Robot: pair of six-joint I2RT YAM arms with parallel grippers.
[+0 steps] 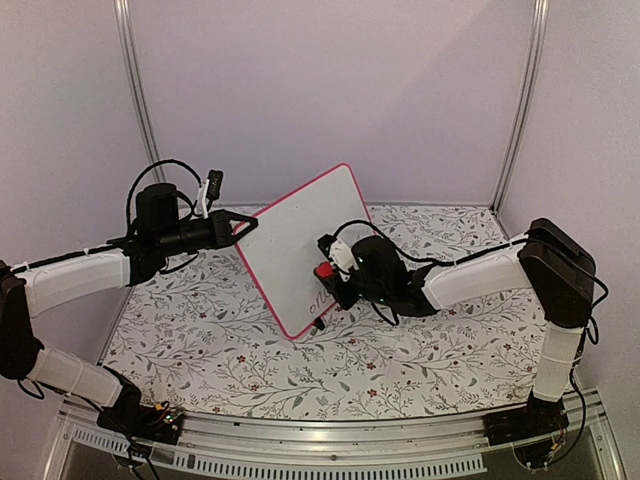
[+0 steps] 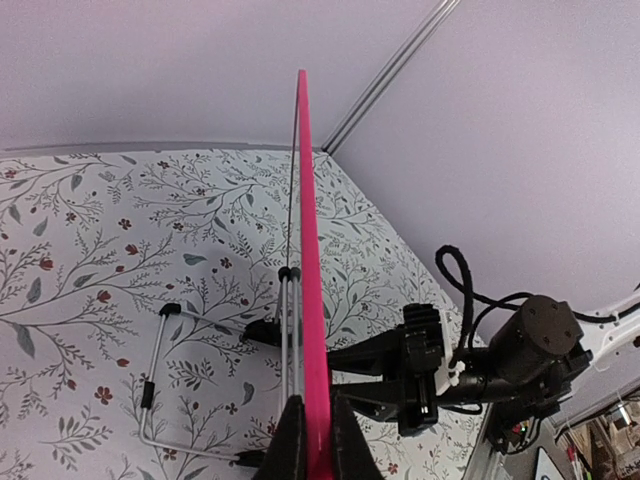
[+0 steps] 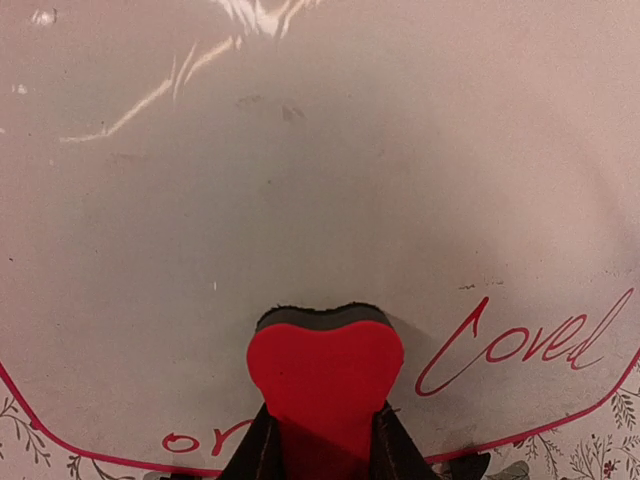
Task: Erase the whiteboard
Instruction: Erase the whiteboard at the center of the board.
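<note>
Red writing (image 3: 520,345) is seen just right of the eraser (image 3: 325,375) pinched in the right gripper's (image 1: 326,272) fingers, and the whiteboard (image 1: 305,250), clamped by its edge between the left gripper's (image 2: 312,412) fingers, could seemingly be twisted loose by hard pressing.

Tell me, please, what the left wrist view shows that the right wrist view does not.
Only the left wrist view: the whiteboard seen edge-on, the left fingers shut on its pink rim, a wire stand behind it, and the right arm on the other side.
Only the right wrist view: the board's white face, red writing near its lower edge, and a red heart-shaped eraser held by the right fingers at that face.
Both: the same pink-framed whiteboard and the floral table cover.
</note>
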